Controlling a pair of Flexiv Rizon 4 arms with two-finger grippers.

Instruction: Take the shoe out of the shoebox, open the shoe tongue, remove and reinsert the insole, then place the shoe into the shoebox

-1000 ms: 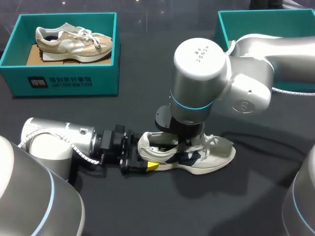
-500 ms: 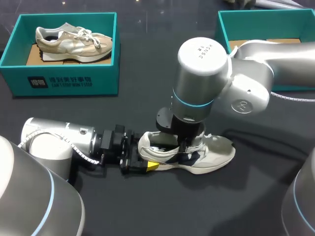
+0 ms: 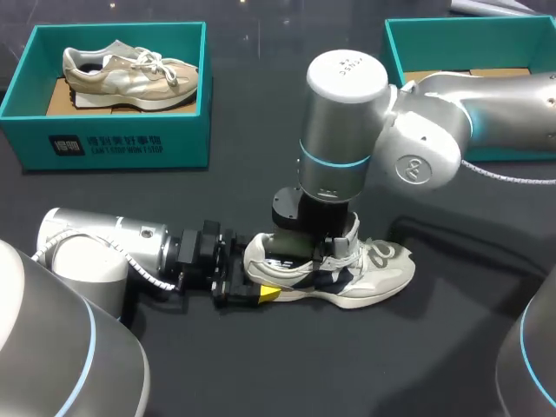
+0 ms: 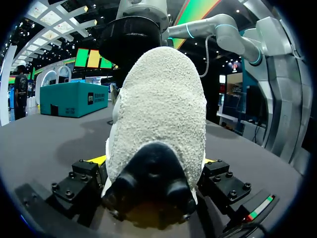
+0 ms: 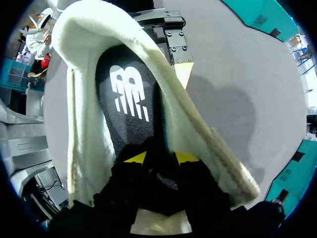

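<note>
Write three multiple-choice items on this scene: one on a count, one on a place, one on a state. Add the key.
1. How many teal shoeboxes show in the head view?
A. One
B. Two
C. Four

2. Where is the white shoe that both arms are at?
A. Inside a box
B. Lifted high in the air
C. On the table

3. What is the left pincer doing?
A. It is shut on the shoe's heel
B. It is open, far from the shoe
C. It is holding a box

Key:
1 B: one box stands at the far left, one at the far right.
2 C: its sole lies on the dark tabletop between the arms.
3 A: in the left wrist view its fingers press the heel from both sides.
</note>
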